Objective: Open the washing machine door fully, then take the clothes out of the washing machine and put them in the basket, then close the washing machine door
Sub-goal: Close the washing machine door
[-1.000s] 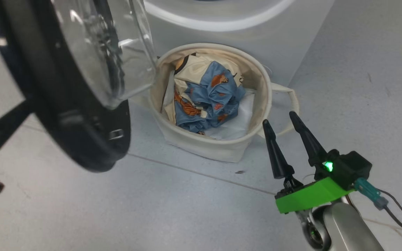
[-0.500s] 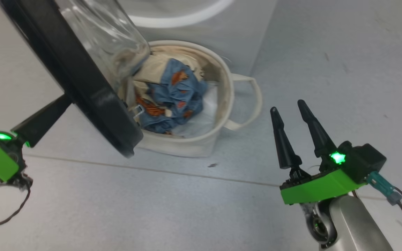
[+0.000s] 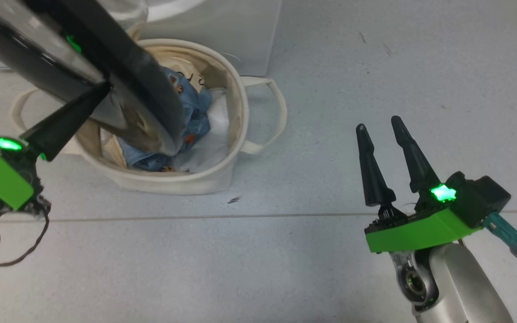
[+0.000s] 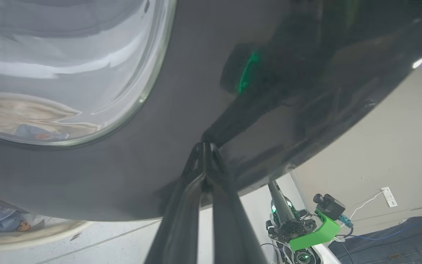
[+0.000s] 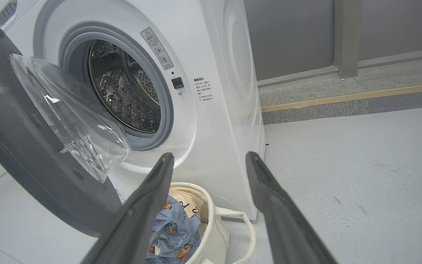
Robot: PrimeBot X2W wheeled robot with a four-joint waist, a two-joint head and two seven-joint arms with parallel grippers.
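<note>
Washing machine door (image 3: 151,94) swung toward closing, pushed by the left pincer (image 4: 204,146), tips together; right pincer (image 3: 378,124), 4 o'clock, gaped empty.

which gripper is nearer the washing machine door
Left. The left gripper, shut, has its tips against the black rim of the washing machine door. The right gripper, open, is over the floor right of the basket, well clear of the door.

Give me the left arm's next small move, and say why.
Probably press the shut left gripper forward, swinging the washing machine door toward the opening: its tips rest on the door's black rim, the door stands open, the drum looks empty, and the clothes lie in the basket.
</note>
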